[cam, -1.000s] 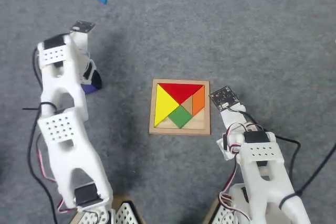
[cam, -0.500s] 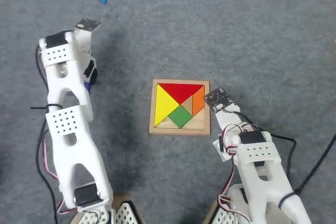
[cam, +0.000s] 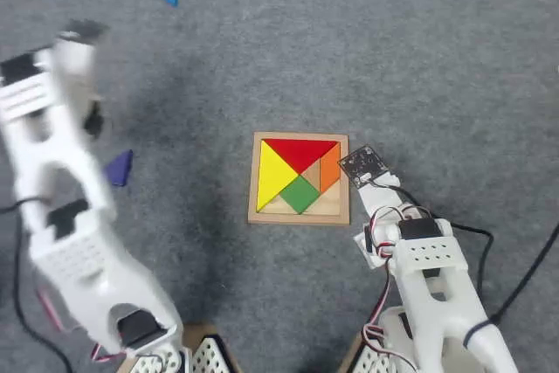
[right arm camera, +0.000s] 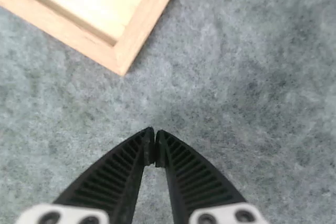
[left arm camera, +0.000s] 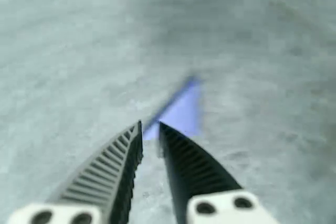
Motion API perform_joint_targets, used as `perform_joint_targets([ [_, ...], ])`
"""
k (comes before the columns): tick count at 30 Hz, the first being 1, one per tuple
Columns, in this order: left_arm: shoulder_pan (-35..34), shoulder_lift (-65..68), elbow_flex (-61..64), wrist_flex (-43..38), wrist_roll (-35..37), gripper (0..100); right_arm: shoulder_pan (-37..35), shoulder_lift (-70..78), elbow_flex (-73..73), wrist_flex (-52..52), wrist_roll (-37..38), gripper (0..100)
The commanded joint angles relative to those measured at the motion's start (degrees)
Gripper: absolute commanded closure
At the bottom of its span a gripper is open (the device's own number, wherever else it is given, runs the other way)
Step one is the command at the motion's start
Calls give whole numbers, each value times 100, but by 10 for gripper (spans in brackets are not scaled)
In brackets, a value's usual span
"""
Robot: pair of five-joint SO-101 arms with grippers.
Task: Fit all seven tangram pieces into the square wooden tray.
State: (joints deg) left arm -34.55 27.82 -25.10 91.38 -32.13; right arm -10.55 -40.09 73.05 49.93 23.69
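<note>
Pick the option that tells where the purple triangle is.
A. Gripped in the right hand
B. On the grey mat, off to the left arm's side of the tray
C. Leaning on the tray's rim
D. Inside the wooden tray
B: the high view shows the purple triangle out on the grey mat, well apart from the wooden tray.
</note>
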Motion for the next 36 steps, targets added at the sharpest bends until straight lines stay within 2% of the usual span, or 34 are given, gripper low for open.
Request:
perform_joint_targets([
  [1, -308, -352, 848, -870, -88, 876, -57, -180, -26, -22, 18, 986],
  [4, -185, 255, 1182, -1389, -132, 878, -57, -180, -26, 4, 18, 986],
  [7, 70, 941, 1042, -1424, -123, 878, -57, -171, -18, 13, 18, 986],
  [10, 255, 1310, 787, -800, -237, 885, -57, -163, -18, 13, 9, 986],
  [15, 440, 1073, 857, 958, -1116, 945, -57, -154, -26, -31, 9, 986],
  [20, 782, -9, 2105, 905, -1354, 945, -57, -171, -26, -31, 9, 986],
  [26, 2048, -2031, 3987, 897, -1319, 947, -57, -163, -26, -13, 9, 986],
  [28, 2268, -2954, 4295, 844, -1090, 947, -57, -163, -26, -4, 9, 986],
  [32, 2048, -4695, 4356, 563, -492, 945, -66, -163, -26, 22, 18, 986],
  [34, 1723, -5424, 4462, 571, -334, 945, -163, -171, -53, 22, 35, 986],
  [36, 1099, -6031, 4769, 536, -431, 938, -470, -145, -123, 31, 35, 986],
])
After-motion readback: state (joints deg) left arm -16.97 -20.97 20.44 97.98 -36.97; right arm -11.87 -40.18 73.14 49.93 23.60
